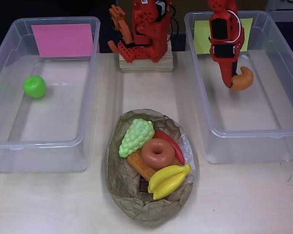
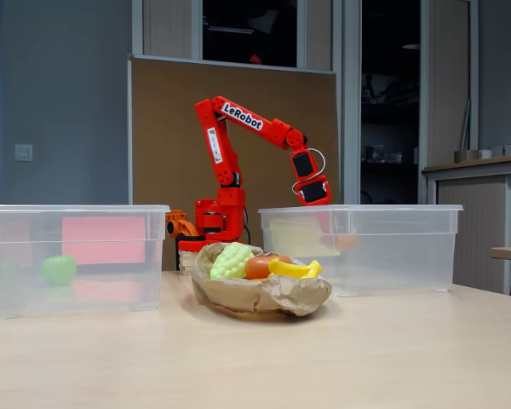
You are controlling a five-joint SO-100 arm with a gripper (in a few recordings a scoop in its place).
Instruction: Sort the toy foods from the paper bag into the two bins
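Note:
My gripper (image 1: 233,82) hangs inside the right clear bin (image 1: 254,131), which carries a yellow-green card (image 1: 201,36). It is shut on the orange croissant (image 1: 243,79). Through the bin wall the croissant (image 2: 347,243) shows above the floor. A green apple (image 1: 34,87) lies in the left bin (image 1: 39,144) with the pink card (image 1: 62,40). Between the bins, the brown paper bag (image 1: 122,180) holds pale-green grapes (image 1: 136,136), a brown donut (image 1: 158,153), a red chili (image 1: 172,144), an orange waffle (image 1: 140,165), yellow bananas (image 1: 169,179) and a partly hidden dark chocolate bar (image 1: 143,185).
The arm's base stands on a wooden block (image 1: 145,62) at the back between the bins. A brown board (image 2: 170,128) rises behind the table. Bare tabletop (image 2: 255,366) stretches in front of the bag and bins.

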